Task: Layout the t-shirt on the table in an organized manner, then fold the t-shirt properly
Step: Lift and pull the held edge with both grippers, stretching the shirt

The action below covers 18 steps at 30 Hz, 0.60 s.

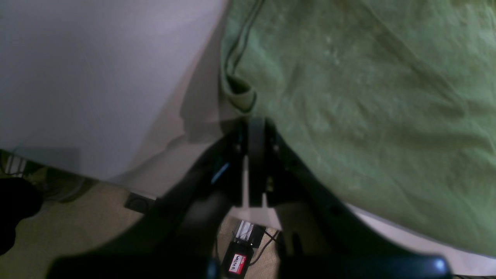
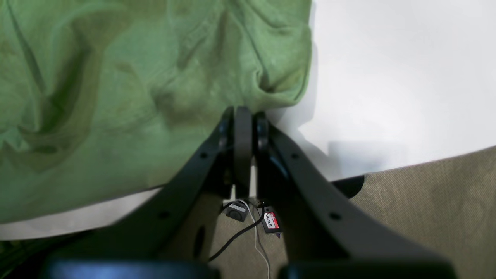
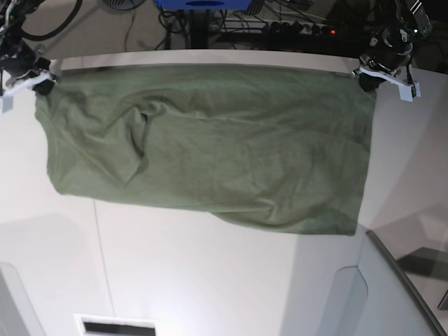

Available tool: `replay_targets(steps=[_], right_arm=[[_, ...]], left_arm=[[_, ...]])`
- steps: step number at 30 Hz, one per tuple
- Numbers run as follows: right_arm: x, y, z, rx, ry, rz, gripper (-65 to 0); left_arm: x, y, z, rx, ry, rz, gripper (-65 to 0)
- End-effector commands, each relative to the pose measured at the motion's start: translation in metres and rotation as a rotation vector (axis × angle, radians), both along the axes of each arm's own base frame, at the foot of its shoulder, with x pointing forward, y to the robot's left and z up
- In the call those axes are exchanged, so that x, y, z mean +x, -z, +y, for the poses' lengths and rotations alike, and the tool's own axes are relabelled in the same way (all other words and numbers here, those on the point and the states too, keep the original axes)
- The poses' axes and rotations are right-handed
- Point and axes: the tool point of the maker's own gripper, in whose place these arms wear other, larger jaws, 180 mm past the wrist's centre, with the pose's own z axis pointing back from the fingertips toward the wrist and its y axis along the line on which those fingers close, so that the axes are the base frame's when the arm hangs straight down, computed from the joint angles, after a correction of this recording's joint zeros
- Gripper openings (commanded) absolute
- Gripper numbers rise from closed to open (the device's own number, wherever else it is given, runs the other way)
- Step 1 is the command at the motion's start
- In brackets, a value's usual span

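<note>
The olive-green t-shirt (image 3: 210,150), wrinkled and stretched wide, lies along the far edge of the white table (image 3: 210,280), its two far corners pinched by the closed left gripper (image 3: 365,78) and right gripper (image 3: 43,82), cables beyond.

Bare bench (image 3: 210,273) open near the shirt (image 3: 210,147), grey panel (image 3: 392,294) blocking the near corner, cables beyond far edge

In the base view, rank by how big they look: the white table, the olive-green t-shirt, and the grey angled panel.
1. Smooth white table
2. Plain olive-green cotton t-shirt
3. Grey angled panel, cut off by the frame edge, so its full size is unsure
</note>
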Motion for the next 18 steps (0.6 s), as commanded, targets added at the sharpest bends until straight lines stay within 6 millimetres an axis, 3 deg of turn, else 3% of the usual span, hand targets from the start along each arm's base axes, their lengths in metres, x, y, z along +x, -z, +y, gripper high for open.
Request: replay_targets(steps=[1,16,18], right_arm=[[0.0056,-0.0078,-0.0074,-0.02,0.004,-0.031,-65.0],[0.0049,-0.0068,-0.0071,-0.018,0.004,-0.027,-64.5],[0.0056,-0.007,-0.0071,-0.018,0.004,-0.029,-60.5]], left_arm=[[0.0039,-0.0079,0.0064,0.017,-0.002,-0.025,-65.0],[0.0051,-0.0082,0.0063,0.016,-0.002,-0.027,-65.0],[0.0051,-0.0081,0.0065,0.017,-0.003,-0.027,-65.0]])
